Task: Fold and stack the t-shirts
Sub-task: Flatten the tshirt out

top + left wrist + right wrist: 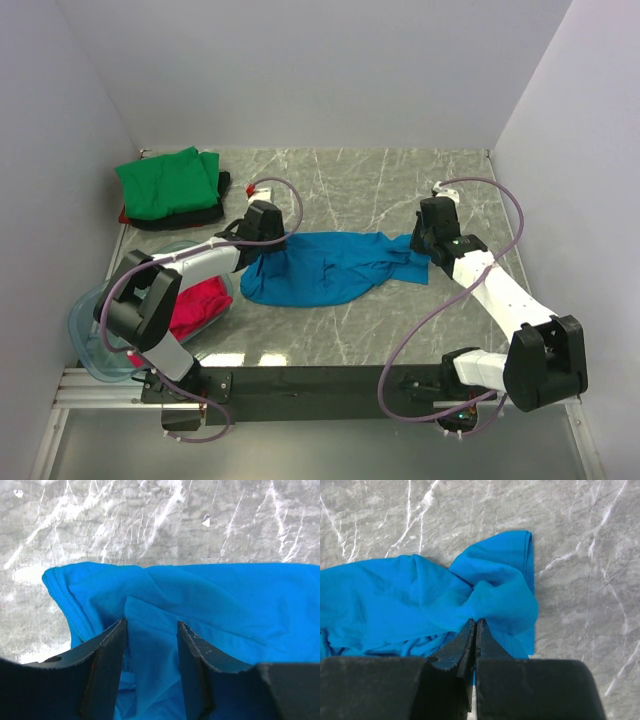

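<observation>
At mid-table the blue t-shirt (330,268) lies unfolded, right gripper (475,622) clamped on one end, left gripper (151,625) apart astride a fold; green t-shirt (165,183) is stacked, magenta t-shirt (200,305) waits in the bin (85,335).

So the table (380,190) is a grey marble look with white veins running all over it. The blue t-shirt (330,270) is plain bright blue, no print. The green t-shirt (165,182) is solid green and the black t-shirt (185,217) is just flat black. The magenta-red t-shirt (205,300) is a hot pinkish red, and the bin (95,352) is clear with a bluish tint. The arms (500,295) are white with black joints, with dull purple cables (410,340). The left gripper (150,630) and right gripper (475,625) are matte black. The walls (300,70) are pale lavender-grey.
</observation>
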{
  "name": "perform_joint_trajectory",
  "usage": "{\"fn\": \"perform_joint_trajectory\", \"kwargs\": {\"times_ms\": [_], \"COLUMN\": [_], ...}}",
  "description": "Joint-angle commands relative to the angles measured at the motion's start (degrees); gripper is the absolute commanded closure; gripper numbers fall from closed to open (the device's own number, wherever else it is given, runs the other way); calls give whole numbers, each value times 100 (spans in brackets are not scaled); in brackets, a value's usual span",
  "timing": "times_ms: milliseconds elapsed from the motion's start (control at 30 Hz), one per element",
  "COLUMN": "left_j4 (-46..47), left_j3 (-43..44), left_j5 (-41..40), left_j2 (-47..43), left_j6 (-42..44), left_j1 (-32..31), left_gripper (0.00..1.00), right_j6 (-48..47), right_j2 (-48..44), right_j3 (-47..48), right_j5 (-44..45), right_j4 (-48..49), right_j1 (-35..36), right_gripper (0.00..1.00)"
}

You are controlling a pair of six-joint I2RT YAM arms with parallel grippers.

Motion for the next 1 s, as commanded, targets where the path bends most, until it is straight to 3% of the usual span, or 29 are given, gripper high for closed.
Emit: {"fn": "perform_joint_trajectory", "kwargs": {"times_ms": [0, 133, 233, 333, 367, 433, 667, 800, 967], "left_j4": [243, 163, 242, 234, 242, 207, 84, -214, -732], "left_j3": [96, 175, 96, 105, 96, 61, -97, -264, -220], "left_j5": [60, 33, 51, 59, 60, 16, -221, -432, -836], "left_j2": [58, 173, 111, 129, 129, 41, -854, -2064, -2955], "left_j6": [-94, -112, -173, -156, -147, -173, -217, -218, -95], "left_j1": [11, 11, 11, 20, 11, 11, 11, 11, 11], "left_gripper": [50, 50, 56, 70, 86, 98, 99, 99, 99], "right_j6": [-60, -78, -87, -87, -87, -78, -95, -95, -130], "right_j2": [-102, -137, -146, -137, -146, -155, -146, -120, 117], "right_j3": [-38, -73, -82, -73, -81, -90, -73, -73, 199], "right_j5": [14, 14, 23, 6, 14, 23, 58, 76, 59], "right_j4": [206, 206, 197, 197, 206, 197, 180, 197, 320], "right_j1": [-31, -31, -22, -31, -39, -39, -31, -57, -171], "right_gripper": [100, 100, 100, 100, 100, 100, 100, 100, 100]}}
